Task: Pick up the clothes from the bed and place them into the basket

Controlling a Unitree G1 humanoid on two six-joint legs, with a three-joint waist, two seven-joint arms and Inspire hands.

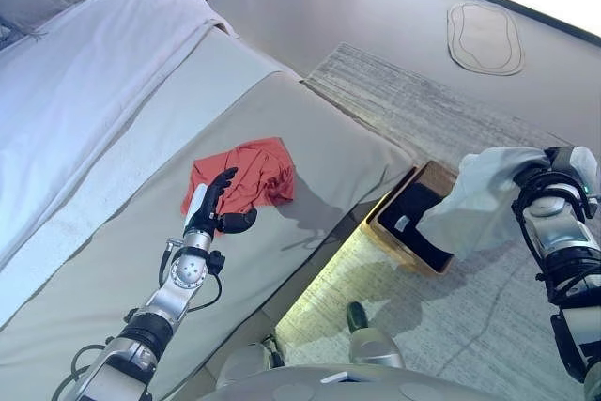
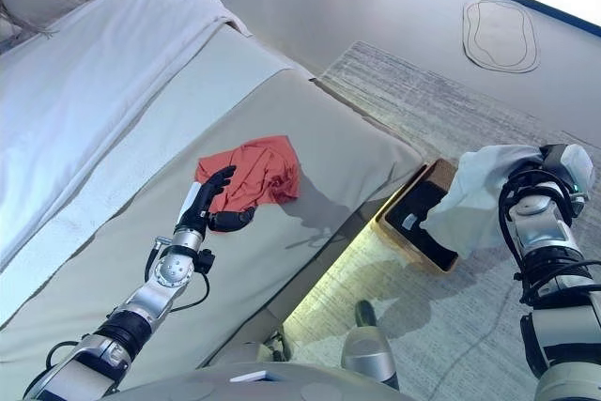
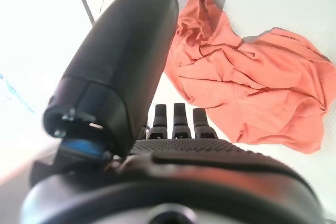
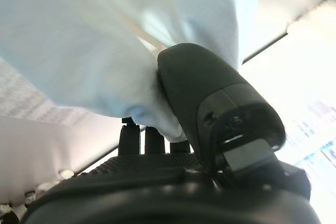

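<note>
Orange garment (image 1: pixel 252 174): one crumpled piece of cloth is seen on the bed (image 1: pixel 319 138), on the beige cover, near the edge of the bed that faces the rug.
Pale garment (image 1: pixel 479 196): one light grey-white piece of cloth is held up in the air, hanging above the basket (image 1: pixel 413 249); it is not yet put inside.
Clothes counted: three in all, one on the bed, one in the right hand and a dark one in the basket.
Basket: one wooden box with a dark garment inside is placed on the floor, just beside the side of the bed, at the border of the rug (image 1: pixel 441 129).
Left hand (image 1: pixel 208 206): it is stretched over the bed, the fingers relaxed and straight, the fingertips (image 3: pixel 179 113) at the near edge of the orange garment; nothing is grasped.
Right hand (image 2: pixel 554 176): it is closed round the pale garment, the cloth pinched between thumb (image 4: pixel 210 90) and fingers.
Mat (image 1: pixel 485 38): one small oval mat is seen on the floor, well apart from the bed.
</note>
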